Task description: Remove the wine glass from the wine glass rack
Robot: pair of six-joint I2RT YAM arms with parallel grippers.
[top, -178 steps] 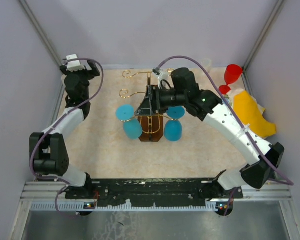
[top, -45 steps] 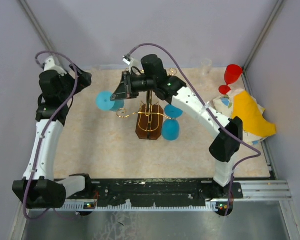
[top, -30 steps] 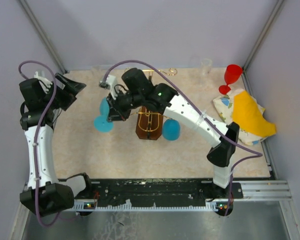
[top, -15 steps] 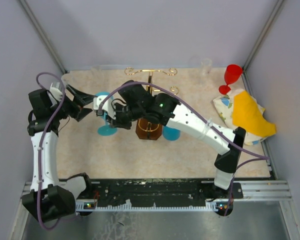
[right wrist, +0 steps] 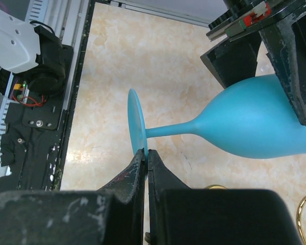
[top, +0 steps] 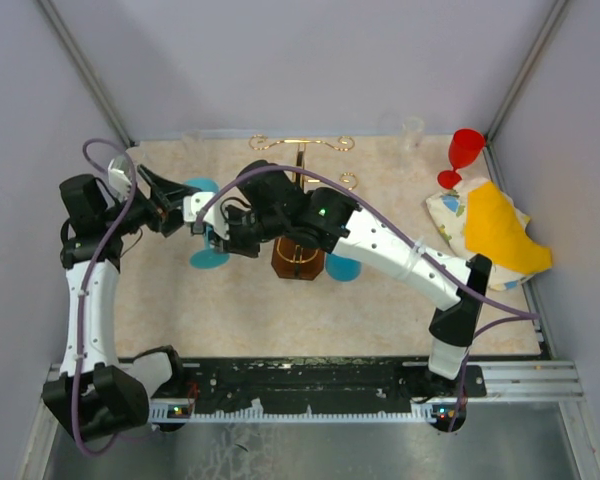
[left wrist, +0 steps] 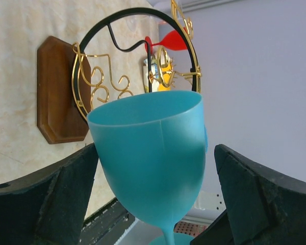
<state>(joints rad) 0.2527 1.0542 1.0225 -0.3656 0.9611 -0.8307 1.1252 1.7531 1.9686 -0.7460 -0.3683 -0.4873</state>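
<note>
A blue wine glass (top: 204,190) lies sideways in the air left of the wine glass rack (top: 298,258), clear of its gold wire arms. My right gripper (right wrist: 146,151) is shut on the rim of the glass's foot (right wrist: 135,125). My left gripper (left wrist: 155,153) is open, and its fingers (left wrist: 46,199) flank the bowl (left wrist: 153,153) without clamping it. In the top view the left gripper (top: 178,203) reaches in from the left and the right gripper (top: 223,238) from the rack side. A second blue glass (top: 342,267) hangs on the rack's right side.
A red wine glass (top: 464,150) stands at the back right corner beside a yellow and white cloth bundle (top: 495,228). A small clear glass (top: 412,128) stands by the back wall. The right arm's forearm (top: 390,245) stretches over the rack.
The right gripper carried the blue glass left and forward, away from the rack. The left gripper swung in from the left wall until its open fingers came round the bowl.
</note>
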